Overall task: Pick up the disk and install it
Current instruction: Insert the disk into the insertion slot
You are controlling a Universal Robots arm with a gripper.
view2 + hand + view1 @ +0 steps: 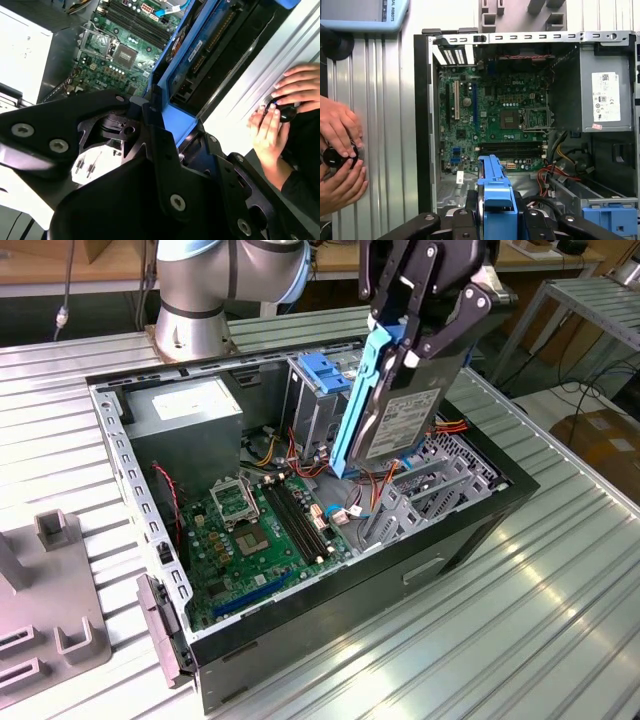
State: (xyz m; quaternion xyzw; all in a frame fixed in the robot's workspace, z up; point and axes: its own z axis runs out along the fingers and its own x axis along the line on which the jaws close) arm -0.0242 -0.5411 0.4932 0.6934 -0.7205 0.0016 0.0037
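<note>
Exterior view is showing my jaws clamping the disk (405,420) by its blue rail (356,400), above the case (330,640) at one o'clock; I am judging it dense, stiff, shock-fragile.

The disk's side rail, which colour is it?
Blue. The side rail of the disk shows best in the exterior view.
</note>
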